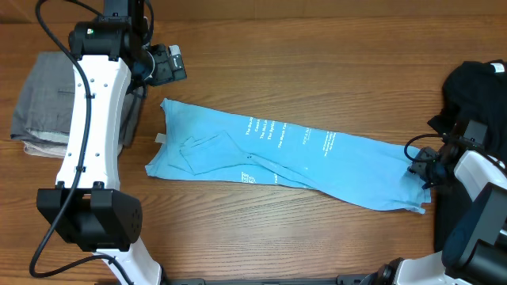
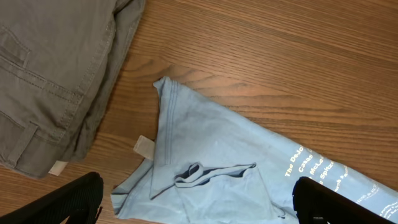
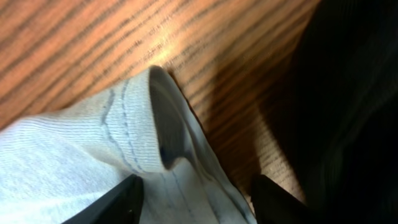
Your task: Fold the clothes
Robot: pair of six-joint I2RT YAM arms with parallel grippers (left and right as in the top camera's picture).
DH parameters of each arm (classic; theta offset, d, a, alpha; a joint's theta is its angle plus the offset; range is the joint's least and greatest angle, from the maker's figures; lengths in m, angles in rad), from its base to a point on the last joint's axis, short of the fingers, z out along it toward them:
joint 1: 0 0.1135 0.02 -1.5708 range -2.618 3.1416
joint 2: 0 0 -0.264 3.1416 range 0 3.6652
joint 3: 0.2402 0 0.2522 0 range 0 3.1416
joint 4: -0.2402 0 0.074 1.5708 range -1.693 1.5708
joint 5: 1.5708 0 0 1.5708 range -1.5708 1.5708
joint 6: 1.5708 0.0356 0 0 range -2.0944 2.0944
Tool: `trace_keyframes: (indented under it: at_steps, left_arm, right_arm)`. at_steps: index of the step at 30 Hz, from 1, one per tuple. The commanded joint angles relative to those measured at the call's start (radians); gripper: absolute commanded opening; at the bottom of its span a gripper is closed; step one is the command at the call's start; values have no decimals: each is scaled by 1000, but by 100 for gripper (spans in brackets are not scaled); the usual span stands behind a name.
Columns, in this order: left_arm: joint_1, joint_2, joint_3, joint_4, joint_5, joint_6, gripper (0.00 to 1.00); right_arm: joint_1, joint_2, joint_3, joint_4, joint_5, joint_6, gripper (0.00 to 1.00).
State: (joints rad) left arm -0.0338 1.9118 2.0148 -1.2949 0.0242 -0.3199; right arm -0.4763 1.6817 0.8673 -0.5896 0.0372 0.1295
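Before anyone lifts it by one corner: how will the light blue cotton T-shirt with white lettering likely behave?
The light blue cotton T-shirt will likely droop limply: it lies flat with soft creases. Probably light, since its thin hem curls up unsupported. Pushed, it should bunch rather than slide on the wooden table.

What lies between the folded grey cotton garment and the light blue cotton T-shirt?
Bare wooden table, seen in the left wrist view. Only the white neck label of the light blue T-shirt juts in; the grey garment lies apart.
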Motion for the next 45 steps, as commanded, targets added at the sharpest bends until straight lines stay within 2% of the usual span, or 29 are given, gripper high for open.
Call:
trace_keyframes:
  at_steps: [1, 2, 4, 6, 7, 15, 19, 24, 29, 36, 45]
  left_arm:
    - [0, 2, -3, -3, -13, -10, 100]
    - [0, 2, -3, -3, -13, -10, 100]
    - [0, 2, -3, -3, -13, -10, 100]
    - [0, 2, -3, -3, -13, -10, 100]
    - [0, 2, -3, -3, -13, -10, 100]
    - [0, 2, -3, -3, -13, -10, 100]
    - [0, 2, -3, -3, -13, -10, 100]
    - [0, 2, -3, -3, -13, -10, 100]
    - [0, 2, -3, -3, -13, -10, 100]
    - [0, 2, -3, -3, -13, -10, 100]
    - [0, 2, -3, -3, -13, -10, 100]
  right_arm:
    - [-2, 34, -53, 21, -5, 0, 55]
    - [-2, 39, -59, 30, -5, 0, 47]
    - [-2, 41, -59, 35, -7, 0, 22]
    - [-2, 41, -48, 33, -21, 0, 6]
    - [-2, 41, -39, 25, -30, 0, 4]
    - [-2, 41, 146, -133, -78, 5, 4]
    - [-2, 41, 312, -297, -85, 58, 4]
    - [15, 41, 572, -561, -134, 56, 4]
    - [58, 41, 745, -755, -290, 57, 4]
    - [200, 40, 778, -830, -503, 86, 4]
    - [469, 49, 775, -752, -453, 282, 4]
